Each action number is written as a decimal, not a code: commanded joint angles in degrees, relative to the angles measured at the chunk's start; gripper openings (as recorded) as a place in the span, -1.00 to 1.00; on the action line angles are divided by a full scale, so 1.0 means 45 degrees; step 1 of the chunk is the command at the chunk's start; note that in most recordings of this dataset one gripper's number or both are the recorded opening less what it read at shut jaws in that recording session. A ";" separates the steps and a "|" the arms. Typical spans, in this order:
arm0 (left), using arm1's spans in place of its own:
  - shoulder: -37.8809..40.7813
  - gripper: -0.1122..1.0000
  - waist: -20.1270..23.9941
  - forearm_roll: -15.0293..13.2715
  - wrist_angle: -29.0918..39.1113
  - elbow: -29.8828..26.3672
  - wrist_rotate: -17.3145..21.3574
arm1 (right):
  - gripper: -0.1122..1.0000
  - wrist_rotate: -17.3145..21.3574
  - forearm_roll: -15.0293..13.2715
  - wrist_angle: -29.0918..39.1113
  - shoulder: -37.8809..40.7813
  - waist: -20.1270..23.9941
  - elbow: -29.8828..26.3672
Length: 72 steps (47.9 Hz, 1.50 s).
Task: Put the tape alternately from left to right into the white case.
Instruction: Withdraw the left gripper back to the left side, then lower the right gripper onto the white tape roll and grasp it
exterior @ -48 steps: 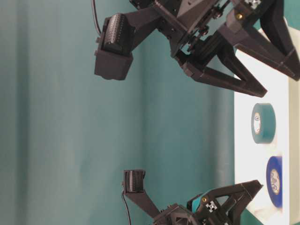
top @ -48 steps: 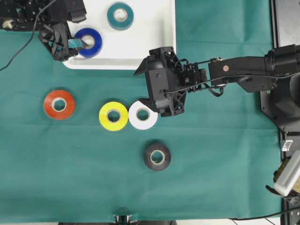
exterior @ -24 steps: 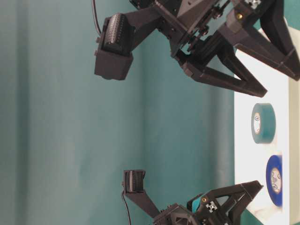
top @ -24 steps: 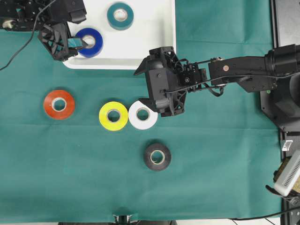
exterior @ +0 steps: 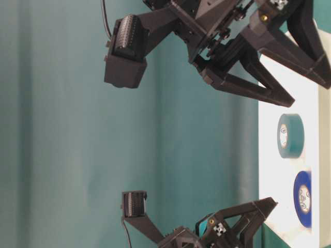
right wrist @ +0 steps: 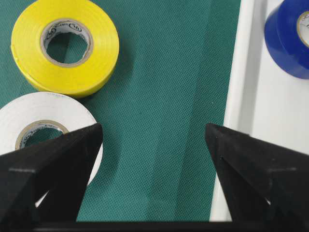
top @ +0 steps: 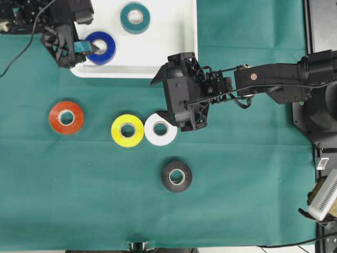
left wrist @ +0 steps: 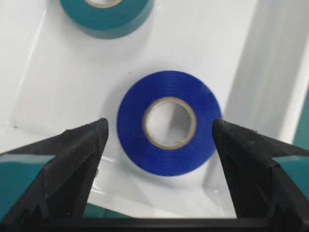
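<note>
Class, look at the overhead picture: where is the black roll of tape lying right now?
The black roll lies flat on the green cloth, nearest the bottom edge of the overhead view, just below and right of the white roll, apart from it.

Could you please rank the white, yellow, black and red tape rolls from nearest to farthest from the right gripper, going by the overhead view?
From the right gripper:
1. White tape roll, right at its fingertips.
2. Yellow tape roll, just left of the white one.
3. Black tape roll, lower in the picture, alone on the green cloth.
4. Red tape roll, far left.
</note>
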 commanded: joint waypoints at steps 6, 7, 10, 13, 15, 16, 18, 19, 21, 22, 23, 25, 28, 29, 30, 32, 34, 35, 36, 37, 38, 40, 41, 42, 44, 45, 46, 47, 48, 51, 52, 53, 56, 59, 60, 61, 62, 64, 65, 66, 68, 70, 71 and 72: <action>-0.0645 0.98 -0.0605 0.0020 -0.0039 0.0117 0.0000 | 0.63 0.0039 0.0000 -0.0059 -0.0352 0.0039 -0.0117; -0.0703 0.98 -0.0684 0.0020 -0.0059 0.0137 0.0000 | 0.63 0.0039 0.0000 -0.0059 -0.0352 0.0039 -0.0117; -0.0879 0.98 -0.0898 0.0020 -0.0059 0.0254 -0.0020 | 0.63 0.0039 0.0000 -0.0059 -0.0352 0.0039 -0.0117; -0.1074 0.98 -0.1133 0.0020 -0.0098 0.0391 -0.0039 | 0.63 0.0039 0.0000 -0.0059 -0.0352 0.0039 -0.0117; -0.1211 0.98 -0.1270 0.0000 -0.0117 0.0508 -0.0039 | 0.63 0.0039 0.0000 -0.0059 -0.0352 0.0039 -0.0117; -0.1270 0.98 -0.1348 0.0000 -0.0117 0.0566 -0.0039 | 0.63 0.0039 -0.0020 -0.0059 -0.0352 0.0039 -0.0117; -0.1406 0.98 -0.1504 0.0000 -0.0117 0.0703 -0.0039 | 0.63 0.0039 -0.0020 -0.0059 -0.0352 0.0039 -0.0117; -0.1523 0.98 -0.1621 0.0000 -0.0117 0.0801 -0.0059 | 0.63 0.0039 -0.0020 -0.0059 -0.0352 0.0039 -0.0117; -0.1699 0.98 -0.1777 -0.0020 -0.0117 0.0957 -0.0059 | 0.63 0.0039 0.0000 -0.0059 -0.0352 0.0039 -0.0117; -0.1777 0.98 -0.1875 0.0000 -0.0117 0.1035 -0.0059 | 0.63 0.0039 0.0000 -0.0059 -0.0352 0.0039 -0.0117; -0.1875 0.98 -0.1953 0.0000 -0.0137 0.1094 -0.0078 | 0.63 0.0039 0.0000 -0.0059 -0.0352 0.0039 -0.0117; -0.2051 0.98 -0.2129 -0.0020 -0.0117 0.1270 -0.0078 | 0.63 0.0039 -0.0020 -0.0059 -0.0352 0.0039 -0.0117; -0.2363 0.98 -0.2402 -0.0020 -0.0156 0.1523 -0.0078 | 0.63 0.0039 0.0000 -0.0059 -0.0352 0.0059 -0.0117; -0.2461 0.98 -0.2480 -0.0020 -0.0156 0.1602 -0.0098 | 0.63 0.0039 0.0000 -0.0039 -0.0352 0.0039 -0.0117; -0.2578 0.98 -0.2578 -0.0020 -0.0176 0.1680 -0.0098 | 0.63 0.0039 -0.0020 -0.0059 -0.0352 0.0039 -0.0117; -0.2812 0.98 -0.2793 -0.0020 -0.0195 0.1855 -0.0098 | 0.63 0.0039 -0.0020 -0.0059 -0.0352 0.0039 -0.0117; -0.3027 0.98 -0.2949 -0.0020 -0.0254 0.2031 -0.0098 | 0.63 0.0039 -0.0020 -0.0059 -0.0352 0.0039 -0.0117; -0.3145 0.98 -0.3027 -0.0020 -0.0312 0.2109 -0.0098 | 0.63 0.0039 0.0000 -0.0059 -0.0352 0.0039 -0.0117; -0.3281 0.98 -0.3105 -0.0039 -0.0332 0.2188 -0.0098 | 0.63 0.0039 -0.0020 -0.0059 -0.0352 0.0039 -0.0098; -0.3457 0.98 -0.3223 -0.0039 -0.0410 0.2305 -0.0098 | 0.63 0.0039 -0.0020 -0.0078 -0.0352 0.0039 -0.0117; -0.3574 0.98 -0.3281 -0.0020 -0.0469 0.2383 -0.0098 | 0.63 0.0039 -0.0020 -0.0078 -0.0352 0.0039 -0.0117; -0.3867 0.98 -0.3398 -0.0020 -0.0566 0.2539 -0.0098 | 0.63 0.0039 -0.0020 -0.0078 -0.0352 0.0039 -0.0117; -0.3984 0.98 -0.3437 -0.0020 -0.0625 0.2617 -0.0098 | 0.63 0.0039 0.0000 -0.0078 -0.0352 0.0039 -0.0117; -0.4102 0.98 -0.3496 -0.0039 -0.0684 0.2695 -0.0098 | 0.63 0.0039 -0.0020 -0.0078 -0.0352 0.0039 -0.0117; -0.4316 0.98 -0.3594 -0.0039 -0.0820 0.2852 -0.0117 | 0.63 0.0039 0.0000 -0.0078 -0.0352 0.0039 -0.0117; -0.4434 0.98 -0.3633 -0.0039 -0.0898 0.2930 -0.0098 | 0.63 0.0039 0.0000 -0.0078 -0.0352 0.0059 -0.0117; -0.4531 0.98 -0.3652 -0.0039 -0.0957 0.2988 -0.0117 | 0.63 0.0039 -0.0020 -0.0078 -0.0352 0.0039 -0.0117; -0.4609 0.98 -0.3672 -0.0020 -0.1016 0.3086 -0.0117 | 0.63 0.0039 0.0000 -0.0078 -0.0352 0.0039 -0.0098; -0.4687 0.98 -0.3691 -0.0039 -0.1094 0.3164 -0.0117 | 0.63 0.0039 0.0000 -0.0078 -0.0352 0.0039 -0.0117; -0.4863 0.98 -0.3730 -0.0039 -0.1270 0.3359 -0.0156 | 0.63 0.0039 0.0000 -0.0098 -0.0352 0.0059 -0.0098; -0.4902 0.98 -0.3711 -0.0039 -0.1309 0.3398 -0.0176 | 0.63 0.0039 0.0000 -0.0098 -0.0352 0.0039 -0.0098; -0.4922 0.98 -0.3711 -0.0039 -0.1348 0.3438 -0.0195 | 0.63 0.0039 0.0000 -0.0098 -0.0352 0.0039 -0.0117; -0.4980 0.98 -0.3711 -0.0020 -0.1445 0.3535 -0.0234 | 0.63 0.0039 -0.0020 -0.0098 -0.0352 0.0039 -0.0117; -0.4961 0.98 -0.3711 -0.0039 -0.1523 0.3555 -0.0254 | 0.63 0.0039 0.0000 -0.0098 -0.0352 0.0039 -0.0117; -0.4941 0.98 -0.3711 -0.0020 -0.1523 0.3555 -0.0254 | 0.63 0.0039 0.0000 -0.0117 -0.0352 0.0059 -0.0117; -0.4902 0.98 -0.3730 -0.0039 -0.1523 0.3555 -0.0254 | 0.63 0.0039 0.0000 -0.0098 -0.0352 0.0039 -0.0117; -0.4883 0.98 -0.3711 -0.0039 -0.1543 0.3555 -0.0254 | 0.63 0.0039 0.0000 -0.0098 -0.0352 0.0039 -0.0117; -0.4863 0.98 -0.3711 -0.0039 -0.1543 0.3535 -0.0254 | 0.63 0.0039 0.0000 -0.0078 -0.0352 0.0039 -0.0117; -0.4844 0.98 -0.3730 -0.0039 -0.1543 0.3535 -0.0254 | 0.63 0.0039 0.0000 -0.0059 -0.0352 0.0039 -0.0117; -0.4824 0.98 -0.3730 -0.0039 -0.1563 0.3535 -0.0254 | 0.63 0.0039 -0.0020 -0.0059 -0.0352 0.0059 -0.0098; -0.4785 0.98 -0.3711 -0.0039 -0.1563 0.3535 -0.0254 | 0.63 0.0039 0.0000 -0.0078 -0.0352 0.0117 -0.0078; -0.4746 0.98 -0.3711 -0.0039 -0.1582 0.3516 -0.0254 | 0.63 0.0039 0.0000 -0.0078 -0.0352 0.0156 -0.0039; -0.4727 0.98 -0.3711 -0.0039 -0.1582 0.3516 -0.0254 | 0.63 0.0039 0.0000 -0.0078 -0.0352 0.0195 -0.0039; -0.4727 0.98 -0.3711 -0.0039 -0.1582 0.3496 -0.0254 | 0.63 0.0039 0.0000 -0.0078 -0.0352 0.0234 -0.0020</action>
